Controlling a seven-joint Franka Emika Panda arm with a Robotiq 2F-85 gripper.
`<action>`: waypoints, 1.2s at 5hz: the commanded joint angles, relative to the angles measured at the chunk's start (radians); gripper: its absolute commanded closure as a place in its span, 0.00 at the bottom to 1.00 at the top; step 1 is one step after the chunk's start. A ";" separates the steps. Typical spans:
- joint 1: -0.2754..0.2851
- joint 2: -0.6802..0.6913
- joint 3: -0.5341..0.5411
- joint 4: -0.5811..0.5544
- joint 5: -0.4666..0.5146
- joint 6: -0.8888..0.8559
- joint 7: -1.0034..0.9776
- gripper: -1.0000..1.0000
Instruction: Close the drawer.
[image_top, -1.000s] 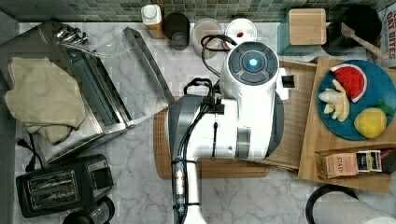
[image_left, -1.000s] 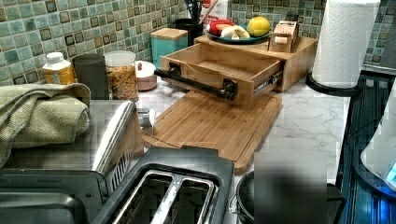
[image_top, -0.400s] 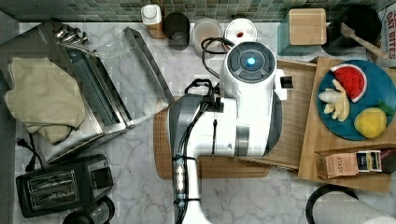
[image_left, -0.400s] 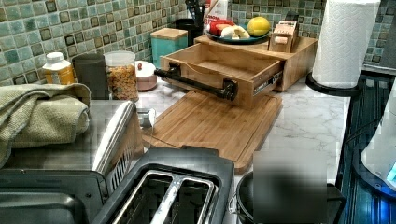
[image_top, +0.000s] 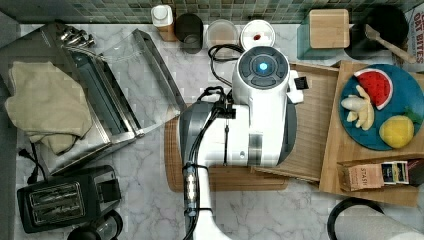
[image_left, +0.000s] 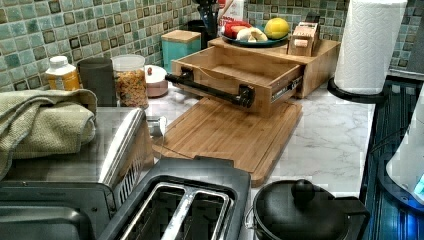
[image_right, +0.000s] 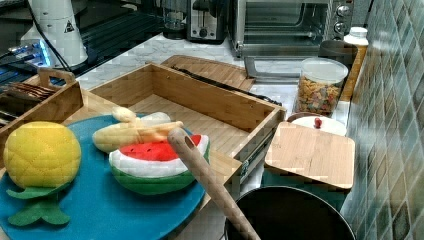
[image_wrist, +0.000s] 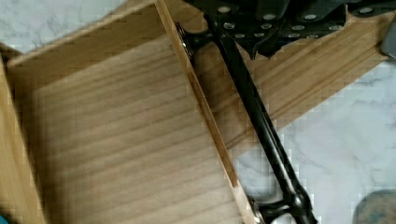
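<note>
The drawer (image_left: 235, 75) is a shallow light-wood tray standing pulled out of its wooden box (image_left: 320, 60), with nothing inside it. A black bar handle (image_left: 210, 90) runs along its front. In the top view my white arm (image_top: 260, 115) hangs over the drawer (image_top: 310, 125) and hides its front part. The wrist view looks down on the drawer's pale bottom (image_wrist: 126, 140) and the handle (image_wrist: 261, 126). My gripper (image_wrist: 243, 28) sits directly over one end of that handle.
A darker cutting board (image_left: 225, 135) lies under the drawer's front. A blue plate (image_top: 400, 90) of toy fruit and a tea-bag holder (image_top: 370, 175) rest on the box. A toaster oven (image_top: 110, 100) with its door open, a toaster (image_top: 60, 200), jars (image_left: 130, 80) and a paper roll (image_left: 370, 45) stand around.
The arm has come down slightly. The drawer stands as far out as before.
</note>
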 joint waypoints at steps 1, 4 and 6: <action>0.026 0.062 0.039 -0.065 0.014 0.105 -0.111 1.00; 0.026 0.161 0.038 -0.126 0.065 0.297 -0.176 1.00; 0.032 0.198 0.032 -0.181 0.034 0.435 -0.138 1.00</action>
